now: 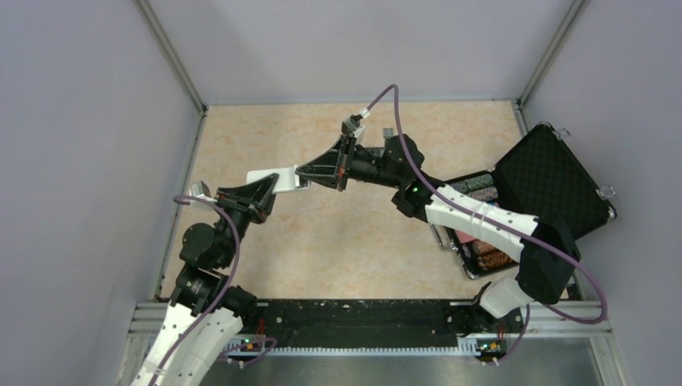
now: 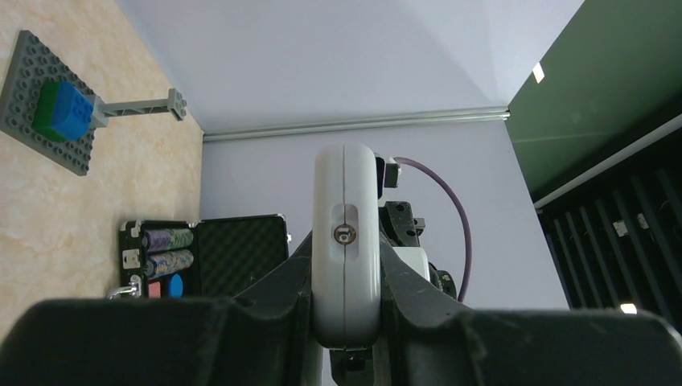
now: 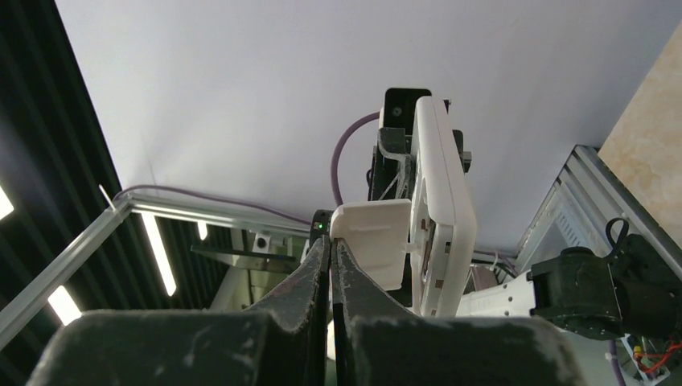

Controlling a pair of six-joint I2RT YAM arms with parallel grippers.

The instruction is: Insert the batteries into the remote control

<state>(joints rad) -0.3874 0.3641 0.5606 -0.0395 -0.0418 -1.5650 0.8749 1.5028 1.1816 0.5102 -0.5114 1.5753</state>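
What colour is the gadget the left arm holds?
White; the remote control shows best in the left wrist view.

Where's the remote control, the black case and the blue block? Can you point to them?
remote control [image 2: 358,281]: left wrist view, its white narrow edge.
black case [image 1: 551,189]: top view, the foam inside its open lid.
blue block [image 2: 74,108]: left wrist view, its studded blue face.

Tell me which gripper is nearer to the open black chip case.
Right. The right gripper is left of the case, above mid-table; the left gripper, clamping the remote control, is farther left of it.
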